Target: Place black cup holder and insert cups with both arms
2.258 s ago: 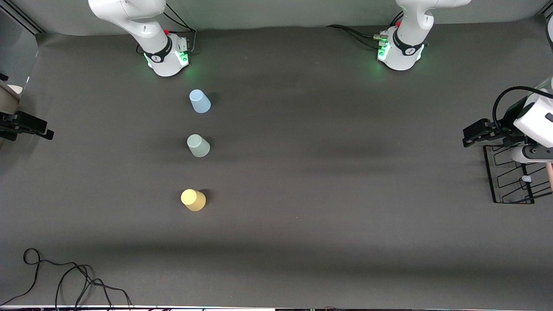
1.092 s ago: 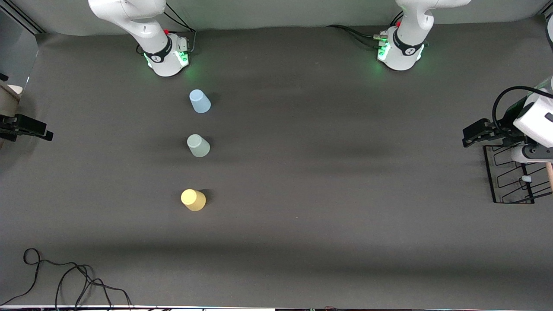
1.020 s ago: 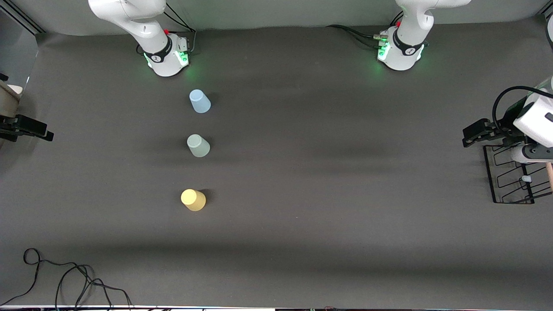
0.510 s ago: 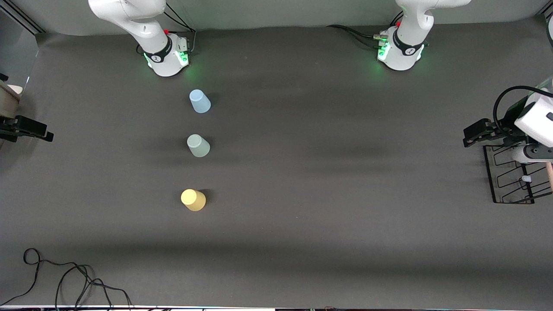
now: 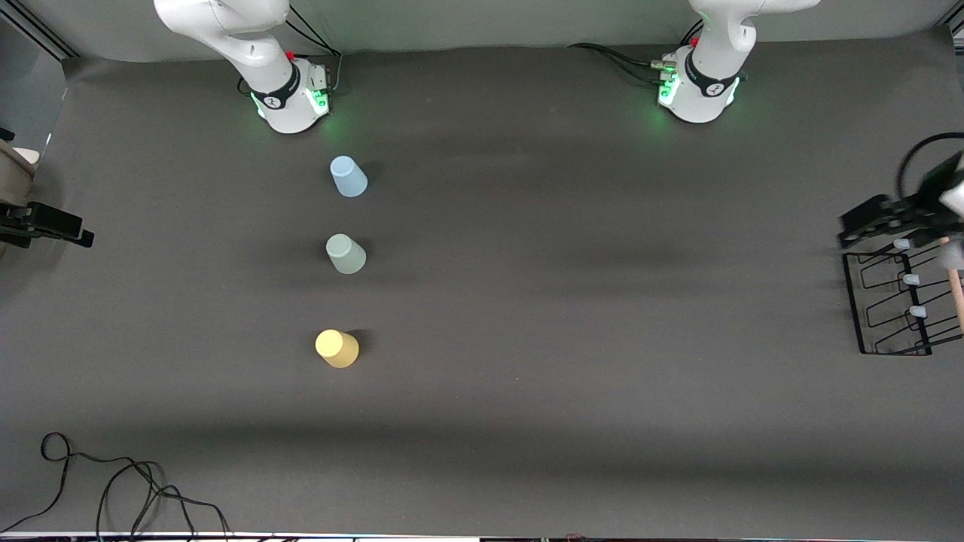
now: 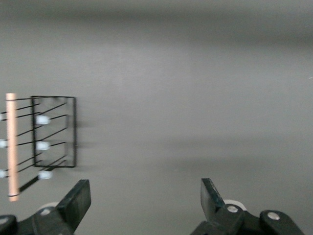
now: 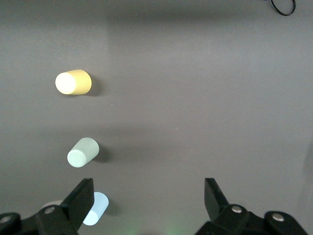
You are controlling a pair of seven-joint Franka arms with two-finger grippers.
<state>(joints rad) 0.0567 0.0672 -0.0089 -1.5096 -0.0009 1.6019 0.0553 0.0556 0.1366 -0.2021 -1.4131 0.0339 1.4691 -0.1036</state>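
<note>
Three cups stand in a row toward the right arm's end of the table: light blue (image 5: 348, 178) nearest the bases, pale green-grey (image 5: 346, 254) in the middle, yellow (image 5: 337, 349) nearest the front camera. The right wrist view shows the same cups: yellow (image 7: 73, 82), green-grey (image 7: 83, 152) and blue (image 7: 95, 209). The black cup holder (image 5: 889, 305), with its wooden handle (image 5: 955, 286), sits at the left arm's end and also shows in the left wrist view (image 6: 54, 132). My left gripper (image 5: 858, 223) (image 6: 145, 186) hangs open and empty over the holder's end nearest the bases. My right gripper (image 5: 71, 228) (image 7: 148, 183) waits open and empty, high up.
A loose black cable (image 5: 113, 489) lies by the table's front edge at the right arm's end. The two green-lit arm bases (image 5: 290, 102) (image 5: 697, 94) stand along the edge farthest from the front camera. Dark mat lies between the cups and the holder.
My left gripper has shifted outward toward the left arm's end of the table, uncovering more of the holder's pegs. The cups, the holder and the right arm have not moved.
</note>
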